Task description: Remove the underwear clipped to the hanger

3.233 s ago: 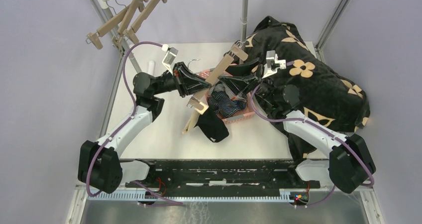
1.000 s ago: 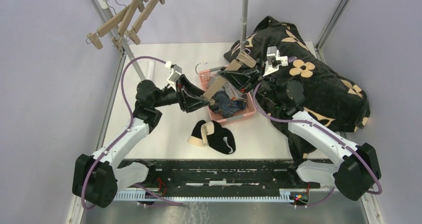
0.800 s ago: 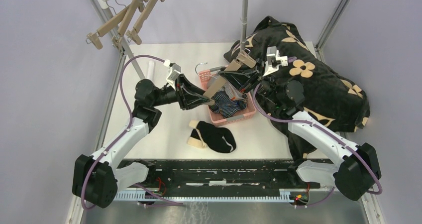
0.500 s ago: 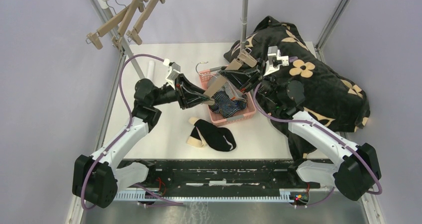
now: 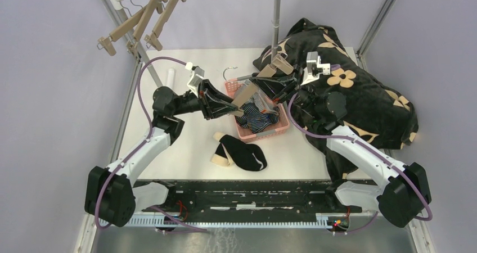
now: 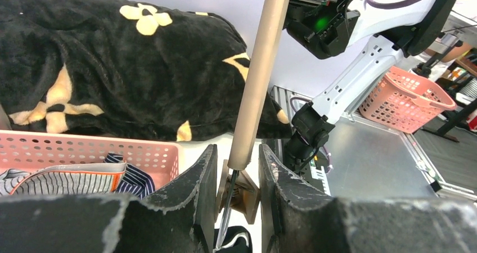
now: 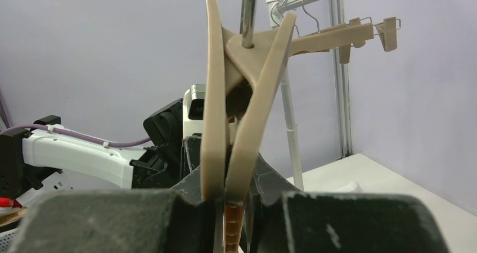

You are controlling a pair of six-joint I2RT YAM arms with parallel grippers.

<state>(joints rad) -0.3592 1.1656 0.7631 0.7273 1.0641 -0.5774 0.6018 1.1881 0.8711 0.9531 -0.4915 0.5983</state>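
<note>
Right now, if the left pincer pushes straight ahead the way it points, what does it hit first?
The light wooden clip hanger: its clip end sits between the fingers of the left pincer, so contact would likely be near immediate. Whether the fingers touch it yet, I cannot tell.

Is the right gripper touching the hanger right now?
Touching. The right wrist view shows the hanger pinched in the right gripper, with no gap either side.

You've got the black shorts (image 5: pixel 243 154) lying crumpled on the surface (image 5: pixel 185 146), just in front of the pink basket (image 5: pixel 271 131). Navy striped pair (image 5: pixel 256 117) and grey striped pair (image 6: pixel 67 177) are bunched inside the basket. Wooden hanger (image 5: pixel 246 94) sits tilted above the basket's left side.
</note>
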